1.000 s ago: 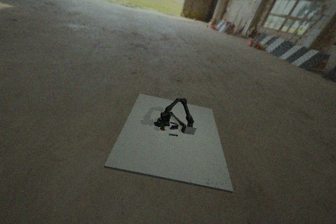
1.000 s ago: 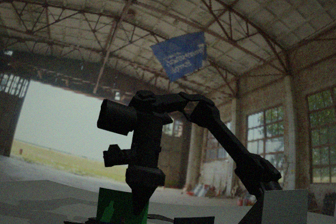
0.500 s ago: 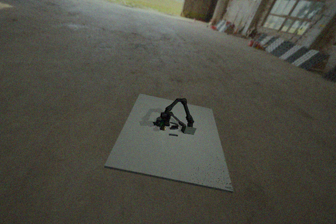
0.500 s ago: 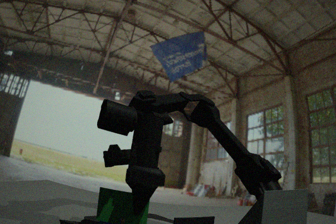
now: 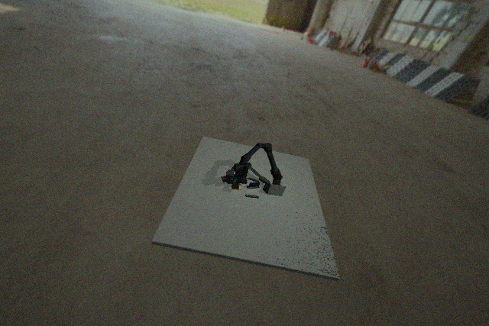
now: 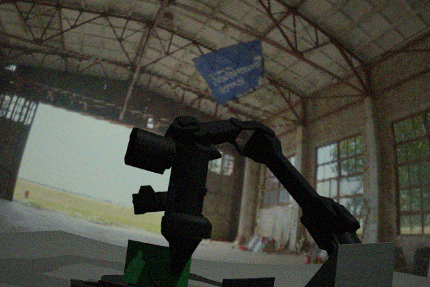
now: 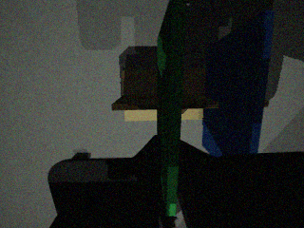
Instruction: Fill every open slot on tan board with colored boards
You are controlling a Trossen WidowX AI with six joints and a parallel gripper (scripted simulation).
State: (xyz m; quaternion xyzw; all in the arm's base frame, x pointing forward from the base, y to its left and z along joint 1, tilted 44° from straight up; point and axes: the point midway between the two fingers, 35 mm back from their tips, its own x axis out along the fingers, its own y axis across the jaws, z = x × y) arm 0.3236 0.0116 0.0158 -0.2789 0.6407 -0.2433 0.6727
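The green board (image 5: 235,181) (image 6: 144,264) (image 7: 169,95) stands upright, gripped by the pincer (image 5: 237,184) (image 6: 177,272) (image 7: 162,140), which is closed on it and points downward. In the wrist view, the green board crosses in front of the tan board (image 7: 138,106); whether its notch sits in a slot cannot be told. The blue board (image 7: 237,85) runs crosswise near the tan board's other end, beside the green one. Farther out on the grey desk (image 5: 237,227) (image 6: 62,242) (image 7: 43,95), a narrow dark piece (image 5: 251,196) lies apart from the boards, and a grey block (image 5: 276,189) (image 6: 364,264) stands near the arm's foot.
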